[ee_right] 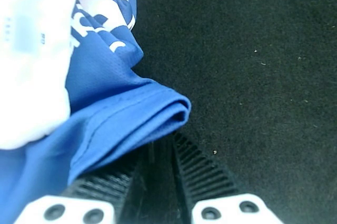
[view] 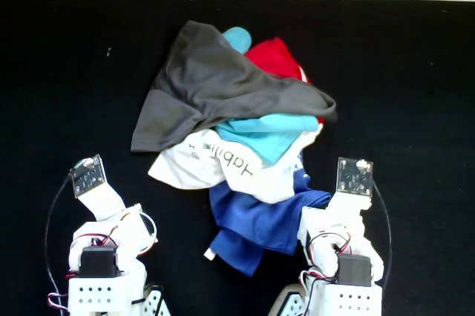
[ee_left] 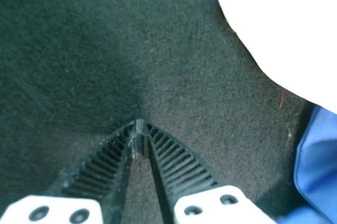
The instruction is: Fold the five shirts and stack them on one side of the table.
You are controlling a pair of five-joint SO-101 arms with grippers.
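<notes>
step: start, nothing folded yet | shirts (view: 237, 130) heaped mid-table, grey shirt (view: 215, 79) on top | left gripper (ee_left: 138, 129) jaws together over bare table (ee_left: 79, 50) | right gripper (ee_right: 166, 148) jaws together, tips under blue shirt (ee_right: 105, 124) hem | next, my read: open, pull one shirt clear, spread flat

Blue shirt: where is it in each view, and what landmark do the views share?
High view: blue shirt low centre, under the white shirt.
Left wrist view: blue shirt beside the white shirt.
Right wrist view: blue shirt just ahead of the claw.
Shared landmark: the white shirt.
</notes>
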